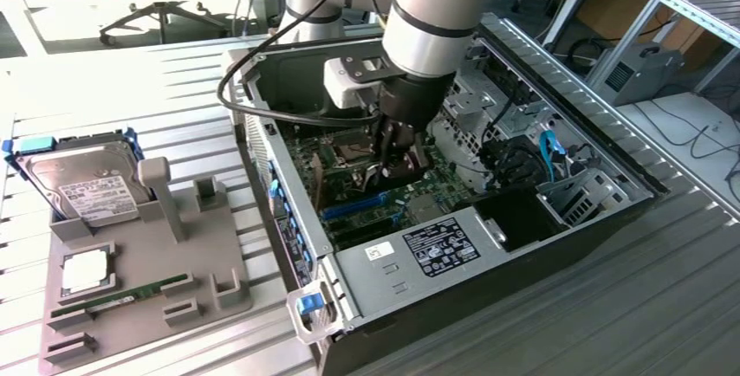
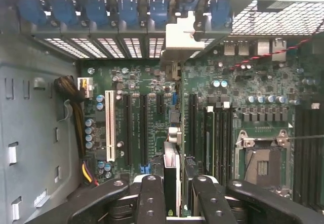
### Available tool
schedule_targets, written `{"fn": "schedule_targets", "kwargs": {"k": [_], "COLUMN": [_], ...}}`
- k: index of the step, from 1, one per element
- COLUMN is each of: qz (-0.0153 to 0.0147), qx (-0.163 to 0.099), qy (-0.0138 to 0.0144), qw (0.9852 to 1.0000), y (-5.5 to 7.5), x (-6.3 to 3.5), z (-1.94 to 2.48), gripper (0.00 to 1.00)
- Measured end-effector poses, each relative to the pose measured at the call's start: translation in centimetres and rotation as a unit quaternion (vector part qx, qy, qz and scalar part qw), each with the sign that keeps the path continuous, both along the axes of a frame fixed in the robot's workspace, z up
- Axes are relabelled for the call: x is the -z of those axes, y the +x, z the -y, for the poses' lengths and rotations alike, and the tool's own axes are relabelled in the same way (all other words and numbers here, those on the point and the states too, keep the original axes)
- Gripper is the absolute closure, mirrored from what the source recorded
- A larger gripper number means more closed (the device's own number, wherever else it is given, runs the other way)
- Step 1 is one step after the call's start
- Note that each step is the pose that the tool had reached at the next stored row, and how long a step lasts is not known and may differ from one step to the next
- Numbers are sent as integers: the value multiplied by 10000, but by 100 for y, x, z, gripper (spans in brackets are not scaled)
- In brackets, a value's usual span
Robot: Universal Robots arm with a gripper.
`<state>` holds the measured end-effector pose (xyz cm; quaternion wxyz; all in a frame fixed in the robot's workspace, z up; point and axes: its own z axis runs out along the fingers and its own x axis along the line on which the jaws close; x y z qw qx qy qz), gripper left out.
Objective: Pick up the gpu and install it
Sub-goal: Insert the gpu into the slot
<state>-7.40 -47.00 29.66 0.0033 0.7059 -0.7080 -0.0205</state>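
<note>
Presently the gripper [image 2: 172,193] is lowered inside the open computer case [image 1: 601,155], and its fingers [image 2: 150,198] are closed narrowly on the gpu [image 2: 172,171], which stands edge-on between them. In the wrist view the card runs away from the camera over the motherboard [image 2: 243,82], its silver end bracket [image 2: 178,39] reaching the case's rear wall beside the row of blue slot clips [image 2: 96,11]. The card sits in line with the black expansion slots [image 2: 143,123], with a white slot [image 2: 109,125] a few positions to one side; whether its edge is fully seated cannot be determined. Room is limited: the CPU socket [image 2: 263,155] and RAM slots [image 2: 223,138] lie close on one side, a bundle of yellow and black cables [image 2: 76,113] on the other. In the exterior view the arm [image 1: 434,21] descends between the case walls. On the table [image 1: 151,81] at the exterior view's left, a grey fixture [image 1: 173,220] holds a hard drive [image 1: 87,181] with a white label and a RAM stick [image 1: 116,298]. A label [image 1: 439,246] on the case is not legible.
</note>
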Motion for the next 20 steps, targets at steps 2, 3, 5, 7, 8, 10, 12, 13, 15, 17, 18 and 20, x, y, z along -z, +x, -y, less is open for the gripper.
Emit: {"fn": "schedule_targets", "kwargs": {"k": [2,3,5,7,8,10,12,13,15,17,18,20], "qz": [0,0,0,1,2,3,3,3,6,77,141,272], "qx": [-5,-7,-11,-46,-59,-75,-75,-75,-75,-72,-70,-64], "qy": [-136,-209,-357,-415,-414,-414,-413,-413,-412,-414,-413,-414], "qw": [9999,9998,9994,9991,9991,9991,9991,9991,9991,9991,9990,9988], "y": [0,0,0,0,0,0,1,1,1,0,0,-2], "x": [4,6,8,13,16,19,19,19,19,19,20,23], "z": [-48,-73,-131,-193,-209,-231,-231,-231,-232,-231,-231,-231], "gripper": [73,73,73,73,73,73,73,73,73,73,73,73]}}
